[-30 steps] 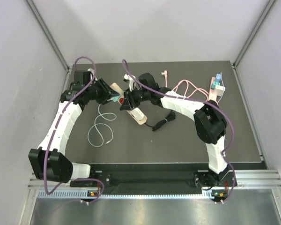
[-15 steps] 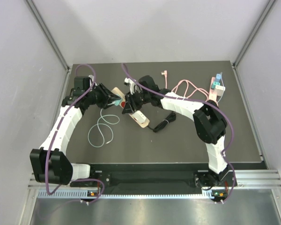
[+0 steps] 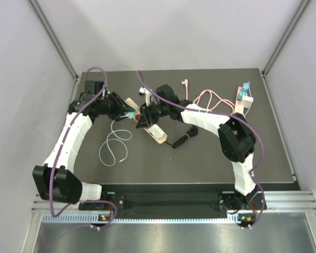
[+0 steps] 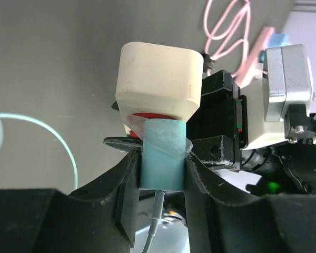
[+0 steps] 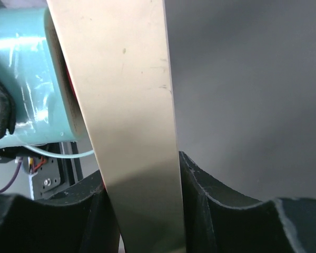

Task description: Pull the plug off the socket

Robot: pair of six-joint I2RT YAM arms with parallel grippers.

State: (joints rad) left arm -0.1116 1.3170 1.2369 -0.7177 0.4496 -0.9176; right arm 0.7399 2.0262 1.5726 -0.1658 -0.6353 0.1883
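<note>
Plug sits clamped between our left fingers, its far end meeting the socket at its red face. Our right fingers grip the socket's cream body.

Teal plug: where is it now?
Left wrist view, centre: the teal plug is clamped in the left gripper, its front against the cream socket, which the right gripper holds.

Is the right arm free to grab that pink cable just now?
Probably not: the right claw is shut on the cream socket strip, though the pink cable lies uncovered nearby.
</note>
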